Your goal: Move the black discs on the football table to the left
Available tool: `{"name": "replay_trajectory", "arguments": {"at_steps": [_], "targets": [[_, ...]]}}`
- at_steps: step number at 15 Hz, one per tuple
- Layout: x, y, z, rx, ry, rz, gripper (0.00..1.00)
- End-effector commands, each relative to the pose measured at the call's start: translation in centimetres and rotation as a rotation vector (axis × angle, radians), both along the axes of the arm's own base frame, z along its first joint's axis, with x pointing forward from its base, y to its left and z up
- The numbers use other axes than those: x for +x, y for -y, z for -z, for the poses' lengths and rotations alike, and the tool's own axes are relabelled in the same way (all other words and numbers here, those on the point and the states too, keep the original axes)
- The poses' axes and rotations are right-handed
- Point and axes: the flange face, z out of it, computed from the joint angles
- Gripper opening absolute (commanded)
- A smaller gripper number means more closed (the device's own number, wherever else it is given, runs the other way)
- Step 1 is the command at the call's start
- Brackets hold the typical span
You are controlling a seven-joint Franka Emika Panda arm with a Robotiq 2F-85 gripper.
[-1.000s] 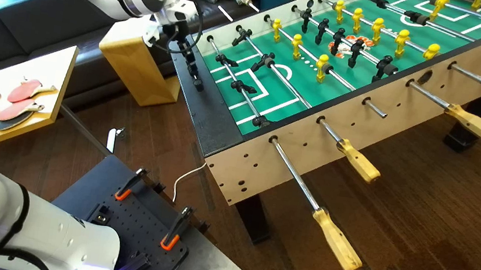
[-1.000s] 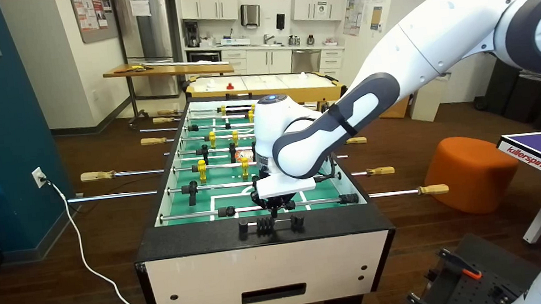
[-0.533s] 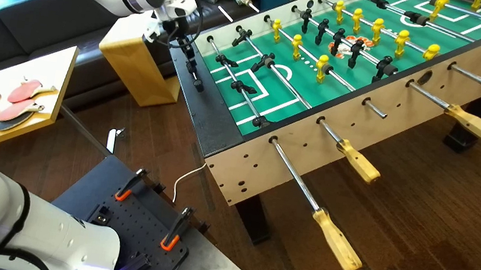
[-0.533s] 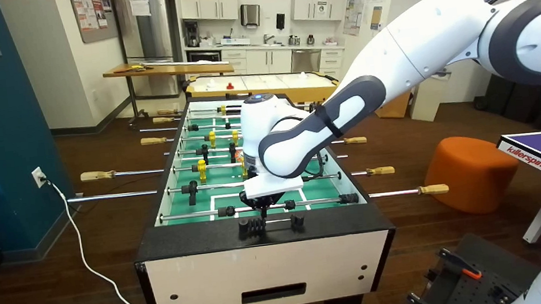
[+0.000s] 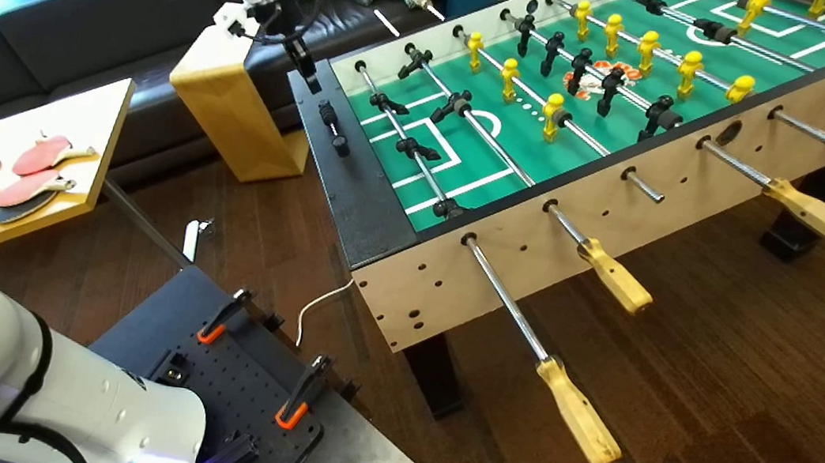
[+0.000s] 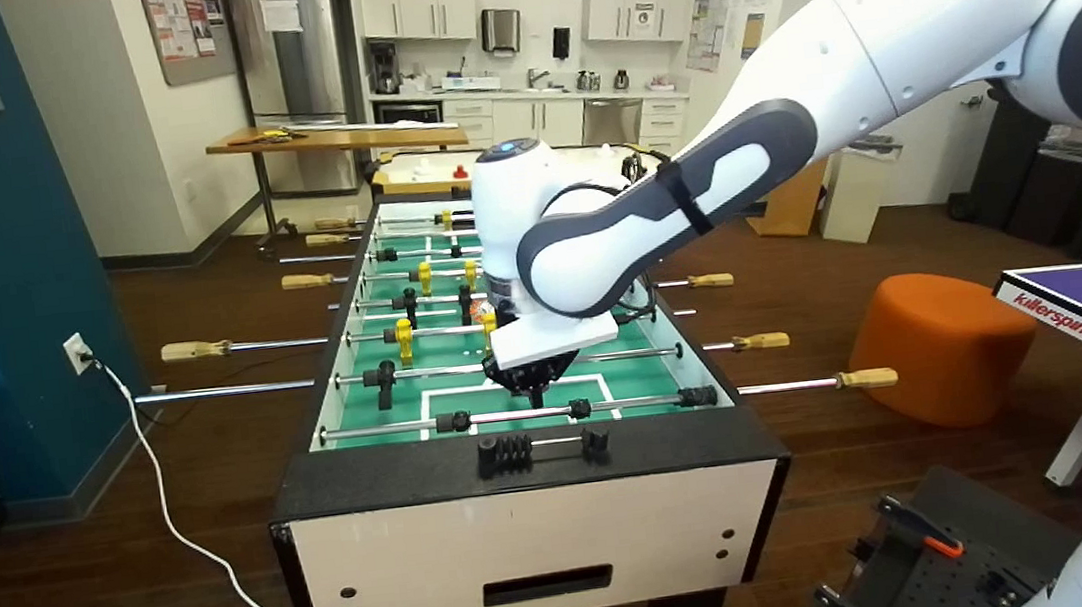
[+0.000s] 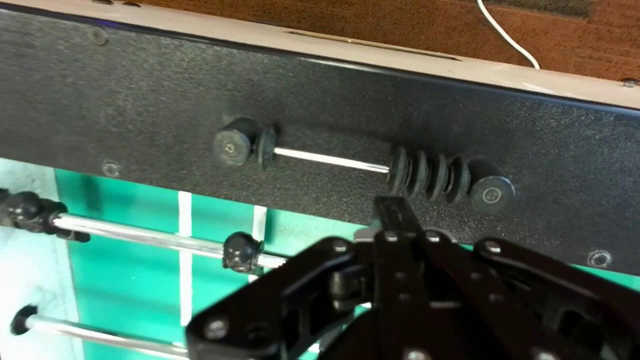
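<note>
At left in the wrist view, see one black disc (image 7: 266, 148) by its post (image 7: 232, 147); rightward along the score rod (image 7: 332, 159) — likely the sliding axis — find four bunched discs (image 7: 420, 174), just ahead of the closed gripper (image 7: 397, 207).

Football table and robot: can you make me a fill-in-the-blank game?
In the wrist view, the bunched black discs number ____.
There, the lone disc sits at the ____ (left/right) end of the metal rod.
The gripper holds ____ of these discs.
In both exterior views, the player figures are black or ____.
Missing words: four; left; none; yellow.
</note>
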Motion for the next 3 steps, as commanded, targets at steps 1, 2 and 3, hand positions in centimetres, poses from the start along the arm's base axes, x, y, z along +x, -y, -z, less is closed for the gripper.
{"name": "replay_trajectory", "arguments": {"at_steps": [1,2,3], "targets": [[-2.16,0.98,-3.50,-0.038,-0.020,-0.009,0.00],[-2.38,1.05,-4.03,-0.039,-0.021,-0.012,0.00],[-2.60,1.12,-4.47,-0.043,-0.019,-0.011,0.00]]}}
